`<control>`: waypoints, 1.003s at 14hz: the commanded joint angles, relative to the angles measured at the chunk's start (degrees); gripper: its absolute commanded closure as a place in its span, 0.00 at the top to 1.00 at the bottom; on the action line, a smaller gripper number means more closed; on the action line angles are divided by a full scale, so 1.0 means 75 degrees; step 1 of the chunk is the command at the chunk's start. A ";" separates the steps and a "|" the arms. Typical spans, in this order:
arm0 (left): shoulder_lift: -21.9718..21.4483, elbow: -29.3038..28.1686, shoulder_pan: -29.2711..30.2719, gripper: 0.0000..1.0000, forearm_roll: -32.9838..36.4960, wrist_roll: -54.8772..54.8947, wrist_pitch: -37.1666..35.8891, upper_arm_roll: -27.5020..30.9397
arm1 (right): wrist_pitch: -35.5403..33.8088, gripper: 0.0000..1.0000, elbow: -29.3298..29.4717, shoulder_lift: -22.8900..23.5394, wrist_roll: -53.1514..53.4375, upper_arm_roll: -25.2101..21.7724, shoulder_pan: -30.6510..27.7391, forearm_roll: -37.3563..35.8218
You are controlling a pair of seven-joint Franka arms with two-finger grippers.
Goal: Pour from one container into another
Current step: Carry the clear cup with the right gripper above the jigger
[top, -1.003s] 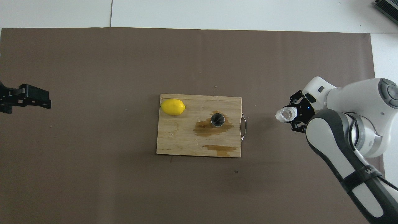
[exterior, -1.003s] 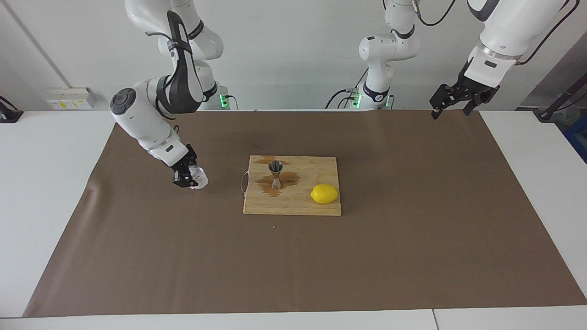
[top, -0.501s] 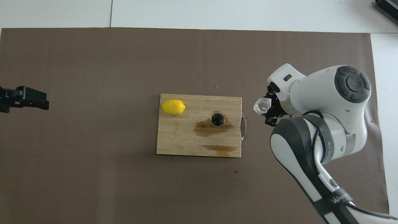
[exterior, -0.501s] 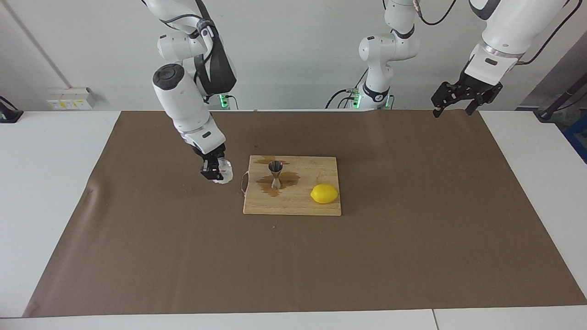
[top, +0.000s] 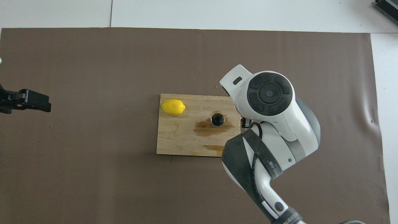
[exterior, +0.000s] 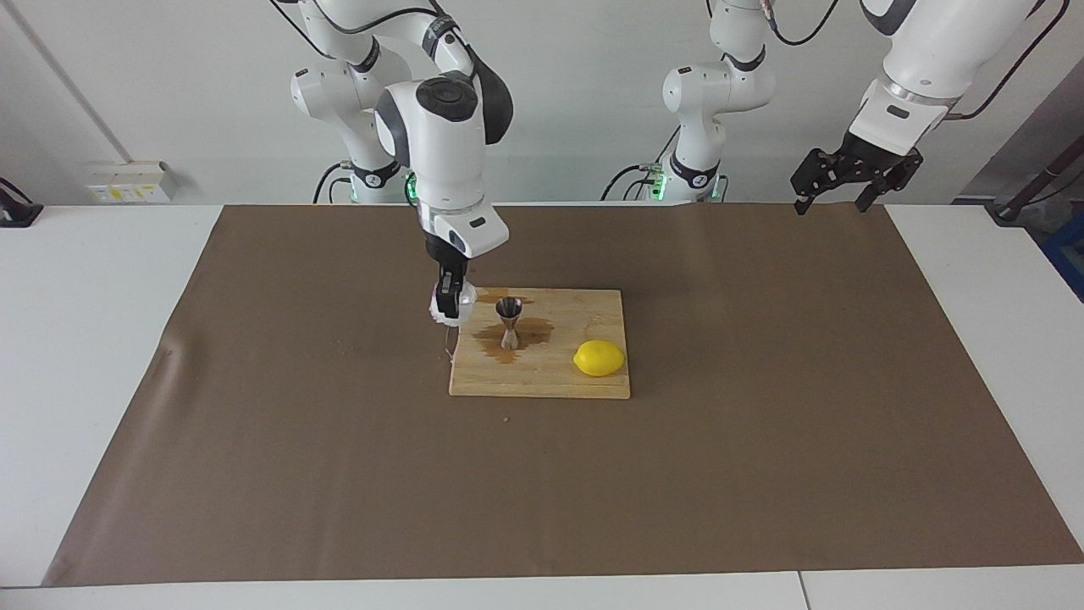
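Right gripper (exterior: 449, 298): clamped on whitish crinkled cup (exterior: 447, 307), raised over handle end of cutting board (exterior: 542, 381), beside steel jigger (exterior: 509, 322); jigger upright on board amid brown wet stains (top: 207, 128); lemon (exterior: 599, 357) on board toward left arm's end; left gripper (exterior: 838, 182): fingers spread, empty, waiting aloft over paper's edge (exterior: 762, 207).
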 commanded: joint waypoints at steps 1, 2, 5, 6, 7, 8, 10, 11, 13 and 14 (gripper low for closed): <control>-0.0291 -0.0350 -0.0204 1.00 0.0107 0.0131 0.0142 0.0148 | -0.0425 0.00 0.0509 0.0386 0.0477 -0.0006 0.0341 -0.0887; -0.0291 -0.0385 -0.0123 1.00 0.0107 0.0131 0.0142 0.0125 | -0.0426 0.00 0.0451 0.0397 0.0500 -0.0006 0.0504 -0.1109; -0.0303 -0.0421 0.0111 1.00 0.0095 0.0119 0.0154 0.0078 | -0.0426 0.00 0.0334 0.0503 0.0547 -0.0018 0.0751 -0.1603; -0.0291 -0.0409 0.0113 1.00 0.0084 0.0119 0.0153 0.0066 | -0.0449 0.00 0.0263 0.0468 0.0547 -0.0006 0.0798 -0.1847; -0.0303 -0.0409 0.0078 1.00 0.0083 0.0072 0.0107 0.0078 | -0.0530 0.00 0.0216 0.0422 0.0547 -0.0006 0.0810 -0.2024; -0.0303 -0.0409 0.0054 1.00 0.0072 0.0072 0.0037 0.0089 | -0.0647 0.00 0.0146 0.0398 0.0547 -0.0006 0.0810 -0.2257; -0.0315 -0.0421 0.0112 1.00 0.0072 0.0072 0.0036 0.0101 | -0.0800 0.00 0.0040 0.0316 0.0547 0.0005 0.0996 -0.2505; -0.0326 -0.0421 0.0136 1.00 0.0083 0.0060 0.0036 0.0101 | -0.0882 0.00 0.0052 0.0316 0.0547 0.0005 0.1033 -0.2506; -0.0315 -0.0421 0.0148 1.00 0.0072 0.0072 0.0036 0.0113 | -0.0999 0.00 0.0075 0.0362 0.0698 0.0017 0.1092 -0.2599; -0.0326 -0.0421 0.0136 1.00 0.0083 0.0060 0.0036 0.0113 | -0.1023 0.00 0.0075 0.0362 0.0850 0.0017 0.1161 -0.2704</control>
